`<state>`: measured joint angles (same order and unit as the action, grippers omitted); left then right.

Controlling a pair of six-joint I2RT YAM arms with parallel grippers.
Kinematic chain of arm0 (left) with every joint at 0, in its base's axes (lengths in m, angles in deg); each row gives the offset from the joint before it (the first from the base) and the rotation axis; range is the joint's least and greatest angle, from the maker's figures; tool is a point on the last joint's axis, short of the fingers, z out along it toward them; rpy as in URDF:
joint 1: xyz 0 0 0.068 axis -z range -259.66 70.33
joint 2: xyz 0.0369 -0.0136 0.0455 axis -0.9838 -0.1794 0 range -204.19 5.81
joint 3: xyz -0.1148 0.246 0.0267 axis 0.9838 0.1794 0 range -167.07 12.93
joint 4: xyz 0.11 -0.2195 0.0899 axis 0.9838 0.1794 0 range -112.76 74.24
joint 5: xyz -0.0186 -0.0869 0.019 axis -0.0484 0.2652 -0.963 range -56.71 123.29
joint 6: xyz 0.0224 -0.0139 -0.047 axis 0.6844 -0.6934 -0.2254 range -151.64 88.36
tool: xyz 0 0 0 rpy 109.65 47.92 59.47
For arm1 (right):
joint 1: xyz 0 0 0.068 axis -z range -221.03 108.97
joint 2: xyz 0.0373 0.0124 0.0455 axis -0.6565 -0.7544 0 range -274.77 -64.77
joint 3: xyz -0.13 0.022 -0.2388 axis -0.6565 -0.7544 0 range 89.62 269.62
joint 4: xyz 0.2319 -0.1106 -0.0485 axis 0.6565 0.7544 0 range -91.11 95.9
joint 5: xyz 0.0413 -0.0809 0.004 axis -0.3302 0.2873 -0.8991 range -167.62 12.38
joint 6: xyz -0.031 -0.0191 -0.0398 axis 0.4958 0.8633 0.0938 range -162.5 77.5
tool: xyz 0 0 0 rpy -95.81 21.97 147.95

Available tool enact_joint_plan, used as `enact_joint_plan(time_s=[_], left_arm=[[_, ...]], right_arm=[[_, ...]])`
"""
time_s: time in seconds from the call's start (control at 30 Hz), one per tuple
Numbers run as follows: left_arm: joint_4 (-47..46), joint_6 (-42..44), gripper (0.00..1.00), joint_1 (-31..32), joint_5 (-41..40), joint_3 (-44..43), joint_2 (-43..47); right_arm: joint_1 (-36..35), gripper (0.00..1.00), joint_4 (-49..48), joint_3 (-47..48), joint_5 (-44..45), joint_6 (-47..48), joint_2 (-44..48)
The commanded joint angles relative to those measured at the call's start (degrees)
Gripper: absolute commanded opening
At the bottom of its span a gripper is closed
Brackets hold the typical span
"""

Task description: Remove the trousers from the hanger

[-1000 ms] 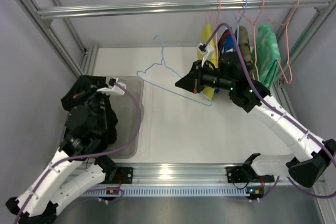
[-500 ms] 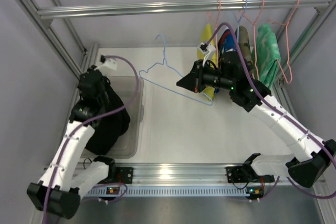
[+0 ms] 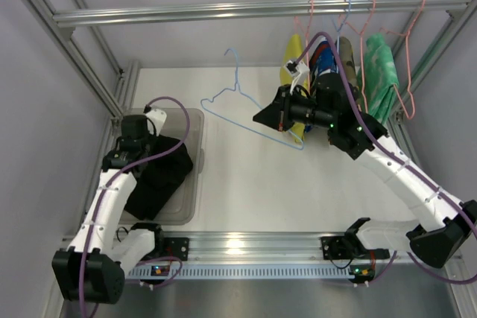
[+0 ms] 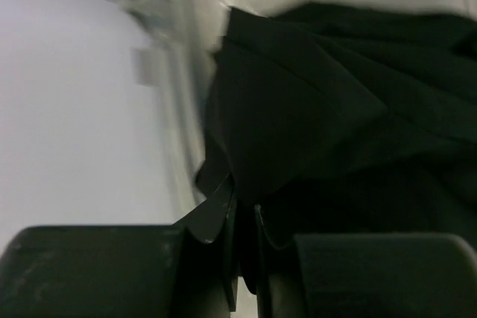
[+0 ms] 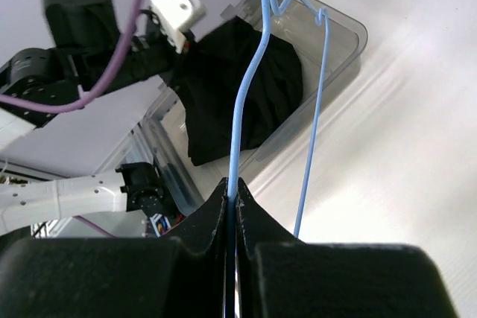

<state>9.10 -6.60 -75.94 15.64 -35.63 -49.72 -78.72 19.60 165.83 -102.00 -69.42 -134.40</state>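
Clear plastic bin (image 3: 190, 202) on tabletop along left edge, toward near-left corner. Black cloth trousers (image 3: 160, 176) bunched in bin. Left gripper (image 4: 242, 206) over bin's rear end, fingers pinched on trousers fold.

Blue wire hanger (image 3: 223, 113) in air over rear-middle of tabletop, right of bin, well apart from it. Right gripper (image 5: 232, 199) clamped on hanger's right shoulder wire.

Metal rail (image 3: 223, 11) overhead along rear edge. Pink wire hangers (image 3: 365, 27) on rail above rear-right corner. Yellow trousers (image 3: 292, 72) and green cloth garment (image 3: 380, 72) hang there, behind right gripper, trousers left of garment.
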Motion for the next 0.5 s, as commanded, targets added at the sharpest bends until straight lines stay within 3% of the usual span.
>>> enact_joint_plan(time_s=[0.0,0.1,0.13,0.23,0.3,0.4,0.43,0.47], left_arm=[[5.3,-4.1,0.16,-0.7,6.1,2.5,-3.3],[7.0,-3.6,0.37,-3.2,8.6,2.7,-6.3],[7.5,-3.3,0.50,-3.3,10.2,2.4,-6.3],[11.2,-2.6,0.63,-6.8,16.8,-0.3,-4.3],[15.2,-3.1,0.82,-7.9,23.9,-3.2,-2.3],[17.7,-7.7,0.91,-7.9,30.8,-10.8,4.5],[17.2,-9.5,0.99,-7.9,32.1,-13.9,8.7],[16.8,-12.5,0.99,-7.9,33.7,-15.4,10.4]], right_arm=[[0.8,0.00,0.2,3.3,0.6,1.4,2.4],[0.7,0.00,0.1,3.3,0.4,1.3,2.9],[0.8,0.00,-0.2,3.2,0.4,1.2,3.1],[0.8,0.00,-0.6,2.5,0.2,0.6,3.6],[0.7,0.00,-0.8,2.5,0.5,0.1,4.0],[0.8,0.00,-0.9,2.3,1.1,-0.9,4.6],[0.8,0.00,-1.2,1.9,1.2,-1.2,4.8],[0.8,0.00,-1.3,1.9,1.3,-1.6,4.9]])
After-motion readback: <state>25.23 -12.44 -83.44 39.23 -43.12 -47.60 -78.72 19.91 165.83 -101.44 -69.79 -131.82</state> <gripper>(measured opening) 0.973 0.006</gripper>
